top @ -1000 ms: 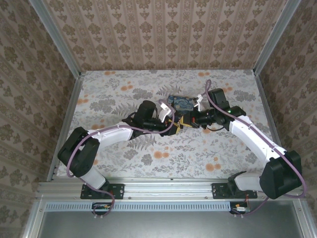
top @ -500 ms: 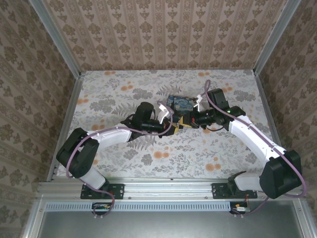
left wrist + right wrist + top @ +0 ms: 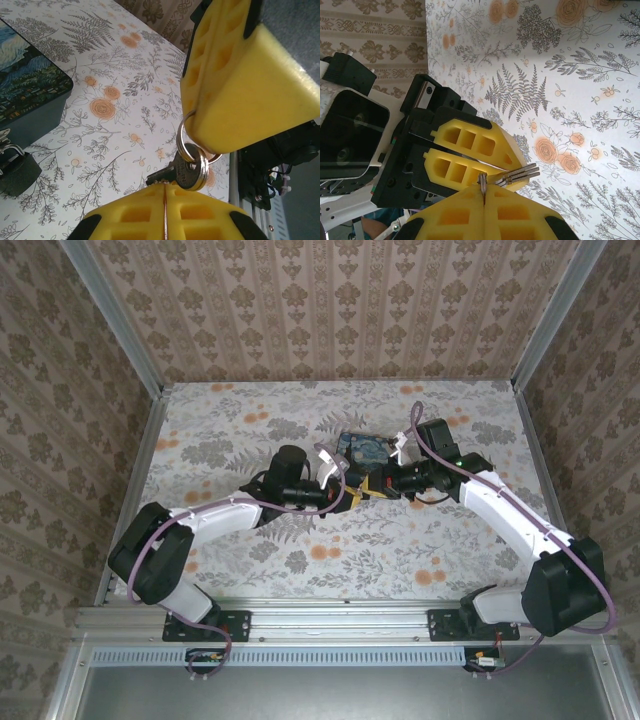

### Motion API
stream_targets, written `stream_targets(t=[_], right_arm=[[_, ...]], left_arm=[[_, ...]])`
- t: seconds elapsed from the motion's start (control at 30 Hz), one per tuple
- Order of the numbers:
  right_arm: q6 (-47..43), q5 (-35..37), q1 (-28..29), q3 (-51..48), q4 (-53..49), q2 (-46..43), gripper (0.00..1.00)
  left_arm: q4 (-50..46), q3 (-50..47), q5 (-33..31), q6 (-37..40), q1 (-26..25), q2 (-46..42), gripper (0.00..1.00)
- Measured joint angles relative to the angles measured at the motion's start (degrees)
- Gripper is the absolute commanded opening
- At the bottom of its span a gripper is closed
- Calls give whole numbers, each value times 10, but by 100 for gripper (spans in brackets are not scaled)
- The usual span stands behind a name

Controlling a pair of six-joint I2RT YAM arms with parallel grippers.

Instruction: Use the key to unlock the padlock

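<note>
Left hand (image 3: 165, 196) is just short of the silver key (image 3: 190, 172); right hand (image 3: 484, 194) pinches its ring (image 3: 180, 140).

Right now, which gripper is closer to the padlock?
Left. The padlock hangs from the box's latch, nearer the left gripper, which does not hold the key yet. The right gripper, shut on the key ring, faces it from the far side.

Silver key (image 3: 187, 172) on a split ring (image 3: 184, 145) — held off the table, its ring clamped between yellow pads (image 3: 145, 215). Dark padlock (image 3: 17, 172) hanging from the latch of a dark box (image 3: 30, 95).
</note>
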Motion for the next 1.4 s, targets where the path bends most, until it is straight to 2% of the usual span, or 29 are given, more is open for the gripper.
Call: stream_targets(t=[0.1,0.3,0.6,0.9,1.13,1.4], right_arm=[[0,-2,0,0,0,0,1],[4,-10,0,0,4,1,1],[11,-24,7,0,11,13,1],[13,-26,14,0,13,19,1],[13,-27,14,0,13,26,3],[12,-37,11,0,14,47,9]], left_arm=[[1,0,-7,5,2,0,26],[0,-9,-18,13,7,0,34],[0,-11,-21,28,13,0,37],[4,-13,-7,46,13,0,22],[17,-25,15,53,13,-1,3],[18,-45,24,50,16,-11,0]])
